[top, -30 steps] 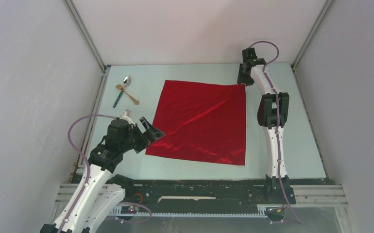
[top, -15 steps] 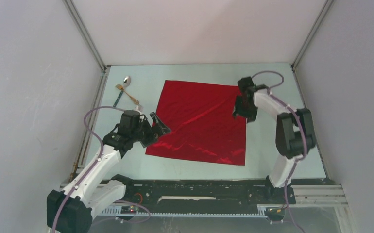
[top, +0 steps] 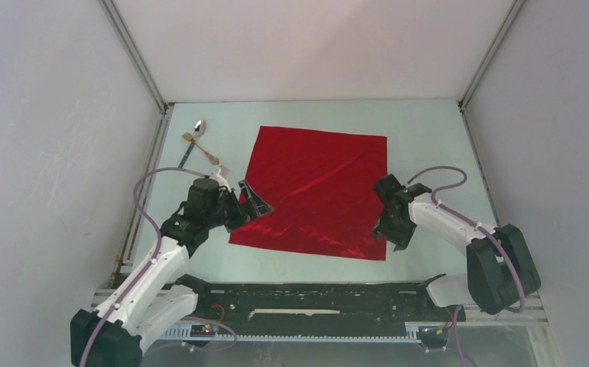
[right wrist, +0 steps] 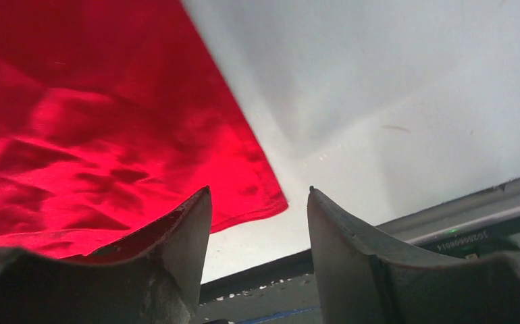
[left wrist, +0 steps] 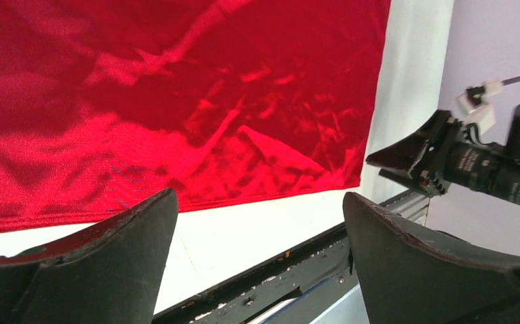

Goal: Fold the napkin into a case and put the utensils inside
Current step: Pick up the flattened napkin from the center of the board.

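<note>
The red napkin (top: 318, 191) lies spread flat as a creased square in the middle of the table. The utensils rest far left: a teal-handled silver spoon (top: 199, 126) and a gold fork (top: 200, 145). My left gripper (top: 255, 202) hovers wide open at the napkin's near-left edge. In its wrist view, the napkin (left wrist: 176, 101) fills the top and the near hem runs between the fingers (left wrist: 109, 256). My right gripper (top: 392, 225) is open just above the near-right corner. That corner (right wrist: 267, 199) shows between its empty jaws.
The black front rail (top: 314, 294) runs along the near table edge, close under both grippers. Enclosure walls and metal frame posts (top: 135, 69) bound the table on three sides. From the left wrist, my right gripper (left wrist: 419, 152) shows past the napkin's edge.
My right arm has swung back from the napkin's far-right corner to its near-right corner, and its jaws stand wider. My left gripper has edged slightly right along the napkin's left edge.
</note>
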Controlling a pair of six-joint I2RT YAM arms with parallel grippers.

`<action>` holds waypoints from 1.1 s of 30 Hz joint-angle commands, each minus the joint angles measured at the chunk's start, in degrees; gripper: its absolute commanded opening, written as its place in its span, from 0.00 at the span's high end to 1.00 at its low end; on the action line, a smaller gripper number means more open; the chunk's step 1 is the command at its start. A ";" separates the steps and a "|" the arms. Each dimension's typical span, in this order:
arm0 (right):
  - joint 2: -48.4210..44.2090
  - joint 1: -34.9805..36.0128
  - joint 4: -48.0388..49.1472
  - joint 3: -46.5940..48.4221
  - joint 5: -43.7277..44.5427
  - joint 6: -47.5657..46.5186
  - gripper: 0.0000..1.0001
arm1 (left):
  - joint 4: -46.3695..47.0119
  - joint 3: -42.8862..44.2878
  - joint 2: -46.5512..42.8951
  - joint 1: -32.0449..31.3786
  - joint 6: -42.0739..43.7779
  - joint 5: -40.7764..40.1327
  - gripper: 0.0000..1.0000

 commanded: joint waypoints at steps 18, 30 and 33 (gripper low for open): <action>-4.08 3.64 -1.15 -7.37 1.29 20.35 0.42 | 1.01 0.08 -2.50 -0.27 2.32 2.68 0.00; -4.39 4.20 1.27 -9.96 -1.20 25.94 0.43 | 0.19 0.42 -3.40 -0.31 2.54 2.76 0.00; -3.95 4.50 1.47 -9.98 -1.35 27.12 0.42 | 0.04 0.35 -3.60 -0.27 2.63 2.75 0.00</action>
